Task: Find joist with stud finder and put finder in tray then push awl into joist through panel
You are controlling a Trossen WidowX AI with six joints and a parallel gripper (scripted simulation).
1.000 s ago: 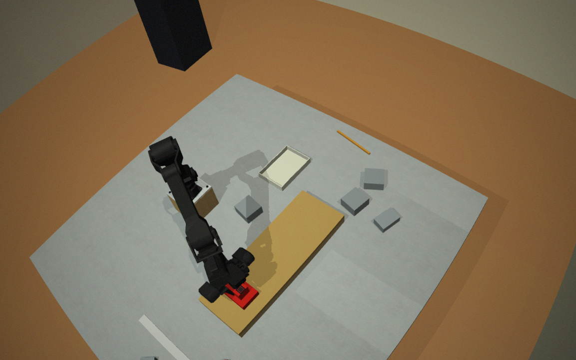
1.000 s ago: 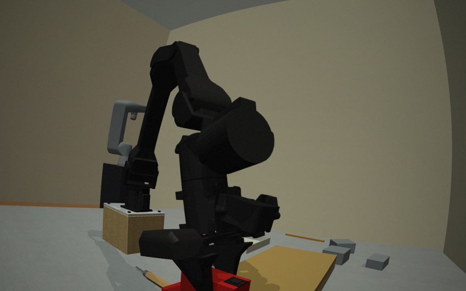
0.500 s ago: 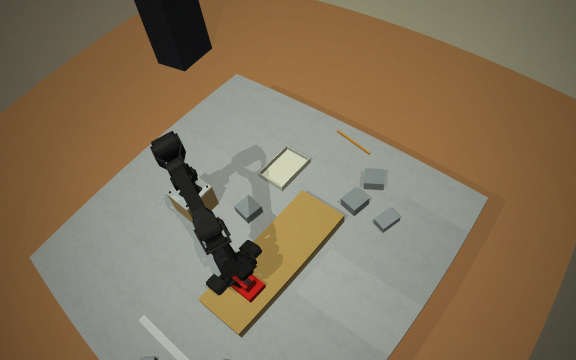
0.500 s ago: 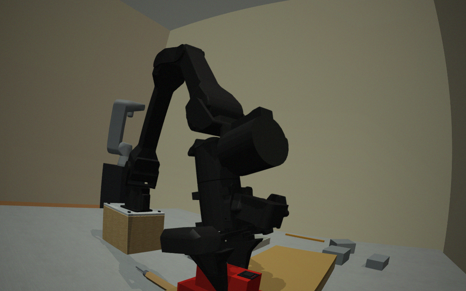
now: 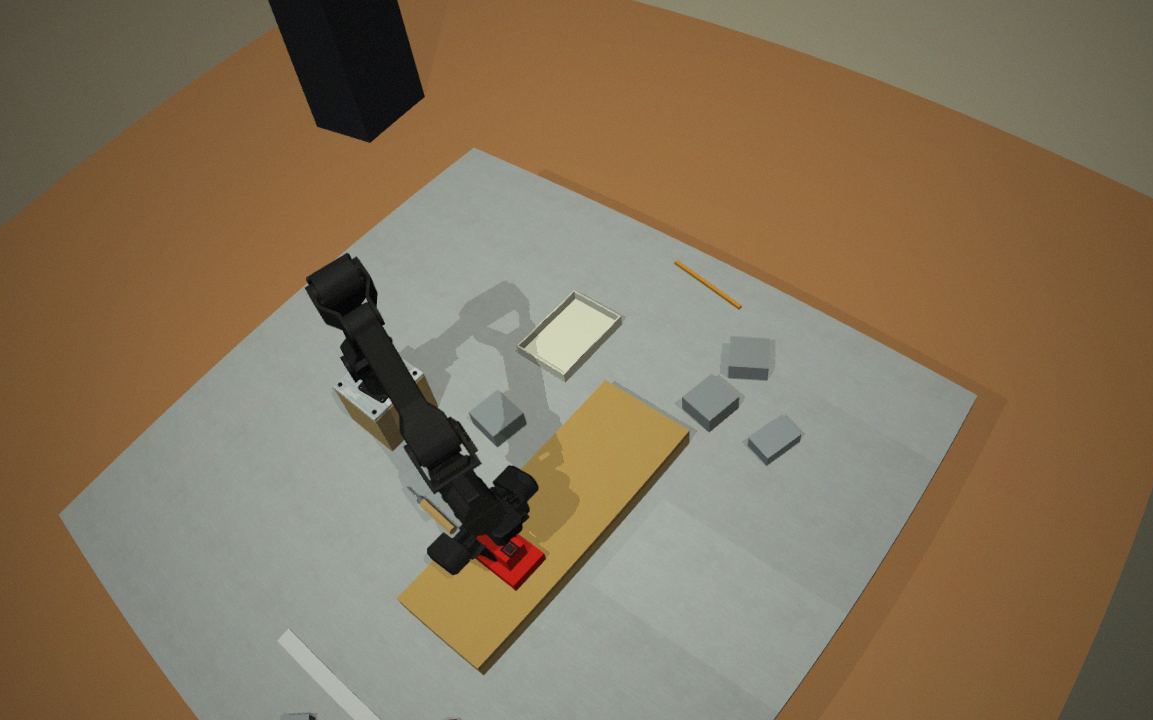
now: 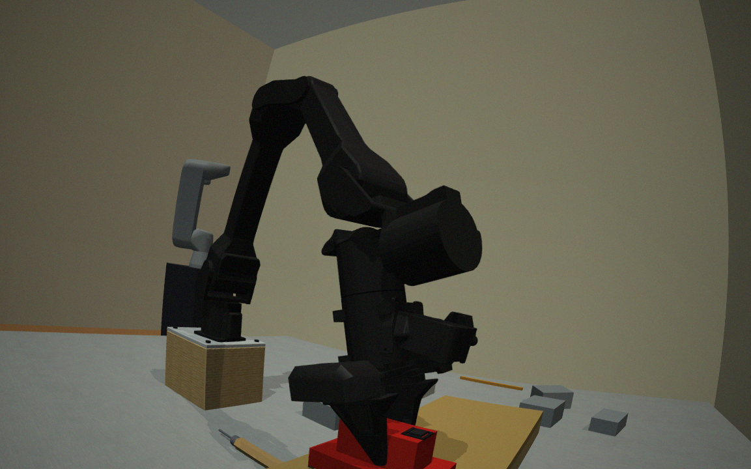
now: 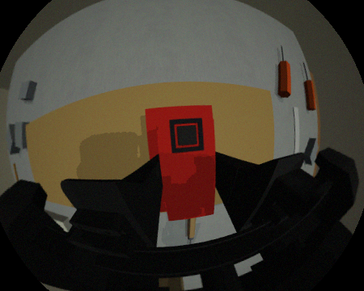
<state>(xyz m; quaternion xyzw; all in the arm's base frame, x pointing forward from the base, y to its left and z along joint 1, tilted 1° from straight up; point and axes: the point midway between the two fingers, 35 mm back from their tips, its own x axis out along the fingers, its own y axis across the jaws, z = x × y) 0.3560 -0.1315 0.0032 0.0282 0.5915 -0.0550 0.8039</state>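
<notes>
The red stud finder (image 5: 524,564) (image 6: 360,441) (image 7: 182,166) has a dark square display on top, its inner square dark. My gripper (image 7: 183,155) is shut on its raised body, one finger on each side. The stud finder is on or just over the near-left part of the tan floor panel (image 5: 616,447) (image 6: 477,417) (image 7: 239,109). The awl (image 5: 437,514) (image 6: 255,453) (image 7: 192,229), with a wooden handle and grey tip, lies beside the panel's edge on the arm's side. The shallow cream tray (image 5: 569,333) lies empty near the panel's far end. No joist shows.
Grey blocks (image 5: 710,401) (image 6: 608,421) (image 7: 28,90) lie past the panel's far end, and another block (image 5: 497,416) between arm base and panel. An orange rod (image 5: 707,284) (image 6: 491,383) lies farther back. Two orange-handled tools (image 7: 284,78) and a white strip (image 5: 325,673) (image 7: 296,130) lie off the near end.
</notes>
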